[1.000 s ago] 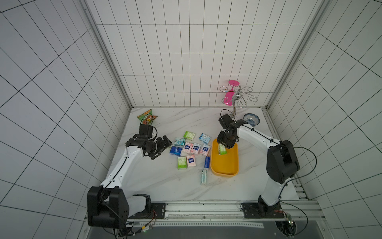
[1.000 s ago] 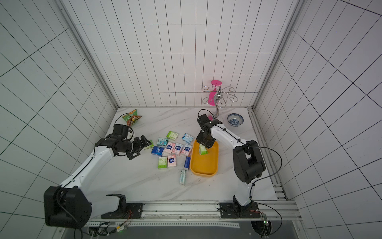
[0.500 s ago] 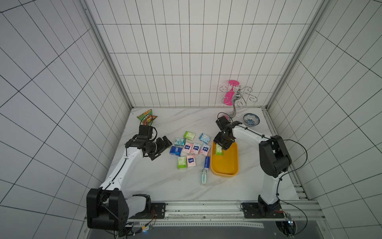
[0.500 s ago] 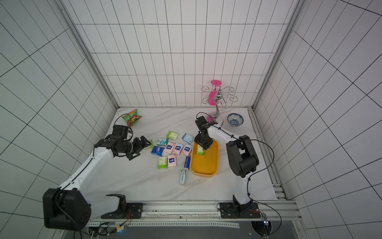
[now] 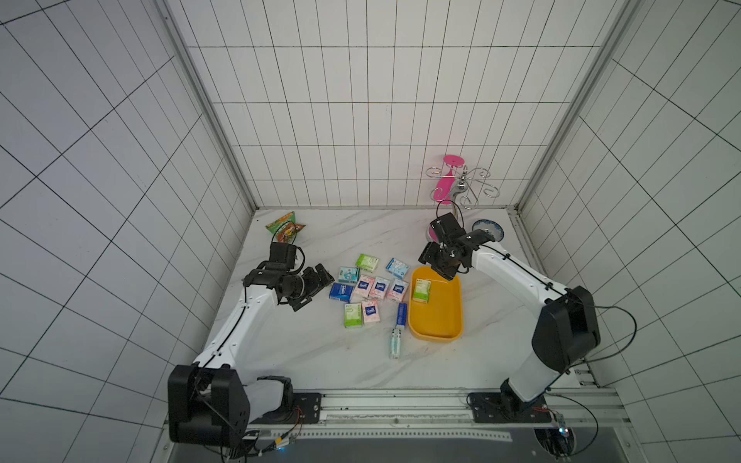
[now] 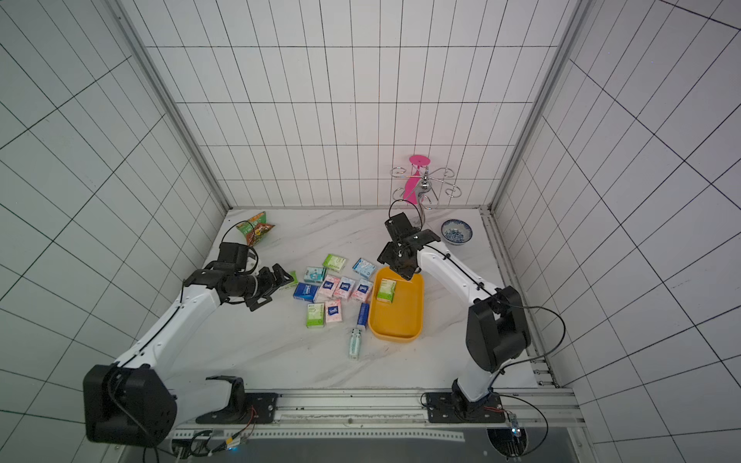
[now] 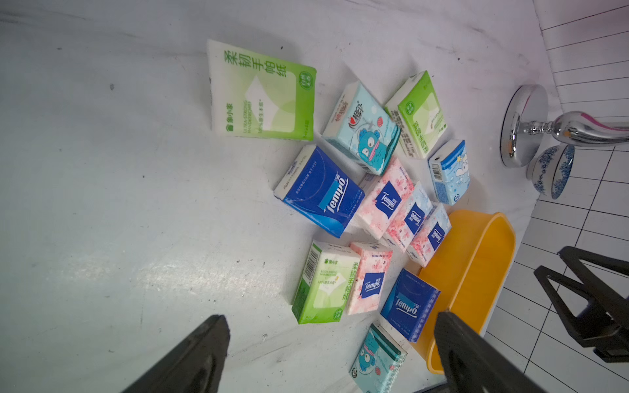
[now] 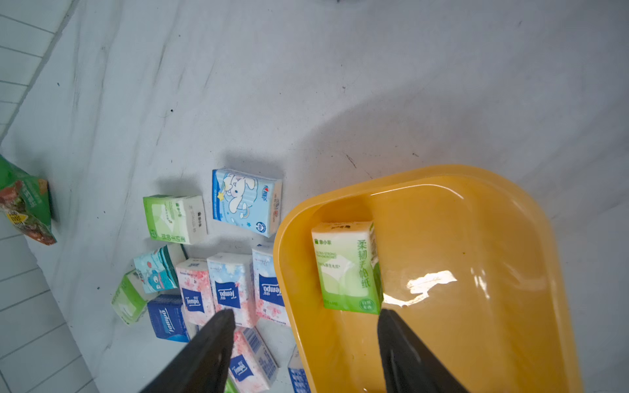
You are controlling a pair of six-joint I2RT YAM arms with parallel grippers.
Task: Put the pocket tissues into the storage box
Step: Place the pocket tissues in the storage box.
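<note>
Now your right gripper [image 8: 306, 316] hangs empty, jaws apart, over the far end of the storage box [image 8: 476, 238], where one green tissue packet [image 8: 347, 268] lies. Your left gripper [image 7: 332, 320] gapes wide and empty, left of the other pocket tissues [image 5: 371, 286].

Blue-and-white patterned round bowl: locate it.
In both top views the bowl sits near the far right corner of the marble table, beside the chrome hook stand.
</note>
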